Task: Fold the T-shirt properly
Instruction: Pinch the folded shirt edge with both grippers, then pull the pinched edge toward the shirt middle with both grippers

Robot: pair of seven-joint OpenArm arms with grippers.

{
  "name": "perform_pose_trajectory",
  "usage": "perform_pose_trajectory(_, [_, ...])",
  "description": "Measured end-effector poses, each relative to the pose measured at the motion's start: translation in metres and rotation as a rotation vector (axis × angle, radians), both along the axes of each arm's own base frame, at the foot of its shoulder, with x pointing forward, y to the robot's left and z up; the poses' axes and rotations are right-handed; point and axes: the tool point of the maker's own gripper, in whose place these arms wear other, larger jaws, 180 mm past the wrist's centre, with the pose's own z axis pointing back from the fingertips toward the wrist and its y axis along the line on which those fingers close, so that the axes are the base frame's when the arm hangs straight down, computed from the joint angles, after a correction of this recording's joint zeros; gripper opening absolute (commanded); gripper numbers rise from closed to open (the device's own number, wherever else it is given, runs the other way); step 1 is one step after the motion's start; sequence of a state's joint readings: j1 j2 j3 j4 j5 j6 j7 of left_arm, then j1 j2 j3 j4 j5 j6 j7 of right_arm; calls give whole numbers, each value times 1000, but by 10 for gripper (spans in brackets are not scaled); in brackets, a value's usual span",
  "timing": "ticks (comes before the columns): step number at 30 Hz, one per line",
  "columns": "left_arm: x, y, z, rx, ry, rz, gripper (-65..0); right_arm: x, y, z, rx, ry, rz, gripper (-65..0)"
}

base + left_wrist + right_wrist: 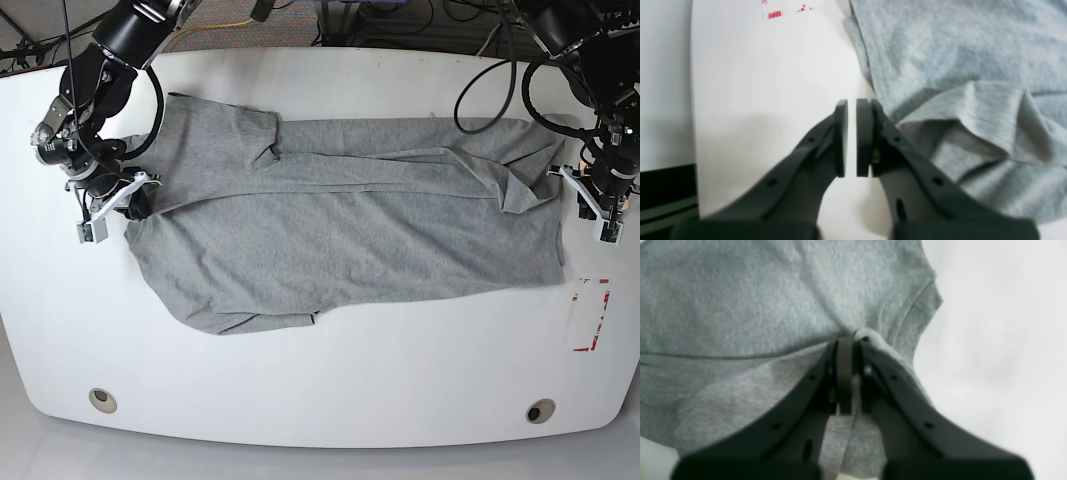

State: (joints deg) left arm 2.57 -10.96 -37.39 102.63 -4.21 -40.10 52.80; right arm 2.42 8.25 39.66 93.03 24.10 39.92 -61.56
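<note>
The heather-grey T-shirt [350, 220] lies spread across the white table, with one long side folded in lengthwise; no lettering or neck tag shows. My right gripper [135, 205] is at the shirt's left end. In the right wrist view it [849, 340] is shut on a bunched pinch of the T-shirt [740, 300]. My left gripper [578, 197] is at the shirt's right end. In the left wrist view it [851, 106] is closed to a thin gap with nothing in it, over bare table just beside the T-shirt's [957, 50] rumpled edge.
Red tape marks [590, 315] sit on the table near the front right and also show in the left wrist view [776, 14]. Two round holes [100, 398] [540, 410] lie near the front edge. The table edge [693, 100] runs close to the left gripper.
</note>
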Motion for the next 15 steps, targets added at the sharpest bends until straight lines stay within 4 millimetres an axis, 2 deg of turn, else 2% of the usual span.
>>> perform_pose_trajectory(3, [-15, -8, -14, 17, 112, 2, -382, 0, -1, 0, -1, 1, -1, -623])
perform_pose_trajectory(6, [-21, -16, -19, 9, 151, 0, -261, 1, 2, -1, -1, 2, 8, -623])
perform_pose_trajectory(7, [-22, -16, -18, 14, 148, -1, -239, 1, 5, -1, -5, 6, 21, -623])
perform_pose_trajectory(10, [-26, -17, -21, 12, 158, 4, -228, 3, 14, -3, -5, 11, 50, -623])
perform_pose_trajectory(15, [-27, -38, -34, -12, 195, -40, -228, 3, 16, -3, -1, 10, 55, -623])
